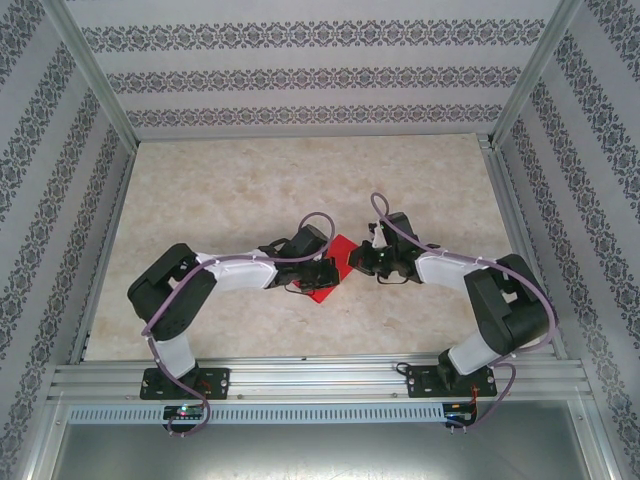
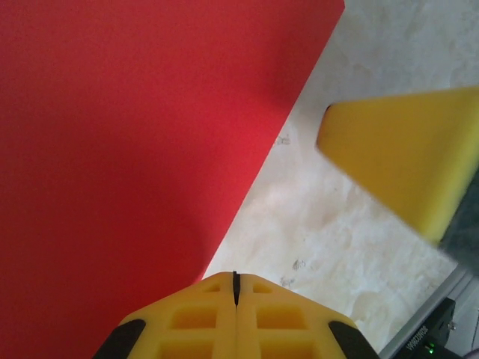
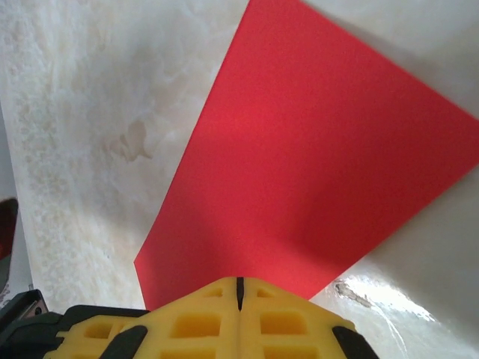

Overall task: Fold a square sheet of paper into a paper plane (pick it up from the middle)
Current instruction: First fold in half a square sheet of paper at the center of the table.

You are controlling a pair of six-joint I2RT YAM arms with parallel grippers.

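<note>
The square sheet of paper (image 1: 340, 255) is bright red and lies flat on the table between my two grippers. In the left wrist view the paper (image 2: 135, 149) covers the left side, and its straight edge runs down to my left gripper (image 2: 236, 278). That gripper's yellow jaws are pressed together with nothing visible between them. A yellow finger of the right gripper (image 2: 404, 157) juts in from the right. My right gripper (image 3: 239, 283) is shut too, its tips over the near edge of the paper (image 3: 322, 164). From above, the left gripper (image 1: 330, 272) and right gripper (image 1: 360, 262) nearly meet over the sheet.
The tabletop (image 1: 250, 190) is pale and marbled. Metal frame posts and patterned walls close it in on three sides. An aluminium rail (image 1: 320, 375) carrying both arm bases runs along the near edge. Bare table stretches behind the grippers.
</note>
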